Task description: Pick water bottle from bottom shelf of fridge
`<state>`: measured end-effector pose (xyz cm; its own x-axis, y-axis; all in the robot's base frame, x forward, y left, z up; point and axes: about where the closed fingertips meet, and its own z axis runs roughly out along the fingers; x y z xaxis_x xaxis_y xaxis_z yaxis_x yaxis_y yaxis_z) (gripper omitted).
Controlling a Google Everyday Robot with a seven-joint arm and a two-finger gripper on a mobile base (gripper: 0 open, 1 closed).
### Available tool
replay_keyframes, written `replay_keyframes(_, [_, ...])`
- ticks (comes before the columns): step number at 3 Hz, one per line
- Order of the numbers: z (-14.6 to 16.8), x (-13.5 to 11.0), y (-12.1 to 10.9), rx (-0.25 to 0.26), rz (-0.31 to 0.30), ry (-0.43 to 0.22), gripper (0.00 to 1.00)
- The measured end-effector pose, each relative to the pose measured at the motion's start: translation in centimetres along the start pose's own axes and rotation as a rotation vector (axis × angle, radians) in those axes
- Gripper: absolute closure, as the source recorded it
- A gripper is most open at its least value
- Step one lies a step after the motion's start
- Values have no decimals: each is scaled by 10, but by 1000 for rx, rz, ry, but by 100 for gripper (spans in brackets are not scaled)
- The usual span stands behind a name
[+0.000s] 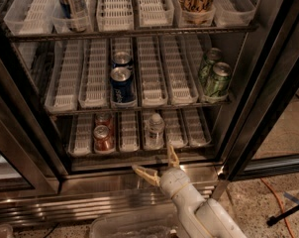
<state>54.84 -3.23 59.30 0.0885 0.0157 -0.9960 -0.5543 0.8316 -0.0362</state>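
"Where is your hand right now?"

"My hand (152, 156) is low down, out in front of the fridge (90, 181). It is just above the shiny steel grille (65, 209) at the fridge's foot. My white arm (199, 212) comes up to it from the bottom right. A clear tub (124, 224) sits beside the arm, at the very bottom of the view."

"Is your hand holding anything?"

"No. The two fingers are spread wide apart, like a V, and nothing is between them. One finger points left and one points up at the shelf."

"Where is the water bottle?"

"The water bottle (154, 130) stands upright at the front of the bottom shelf (128, 130), just past my hand. It is in the fourth white lane from the left (I count six lanes). My fingers do not touch it. Two red cans (103, 138) sit one behind the other in the second lane, so one lane lies between them and the bottle."

"What is farther back?"

"On the next shelf up are two blue cans (122, 83) near the middle and two green cans (216, 78) at the right end. On the top shelf stand tall cans (73, 1), on the left and on the right. Off to the right, an orange cord (275, 195) lies on the speckled floor (258, 207)."
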Motion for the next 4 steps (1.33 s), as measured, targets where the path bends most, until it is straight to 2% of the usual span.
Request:
replay_keyframes(1, [6,4,-6,13,-6,1,14])
replay_keyframes(2, [15,7,-13,27,-13,-4,23])
replay_keyframes(3, [22,5,-25,53,-21,-18,22])
replay_keyframes(4, [32,-3,-50,102,-48,-54,16])
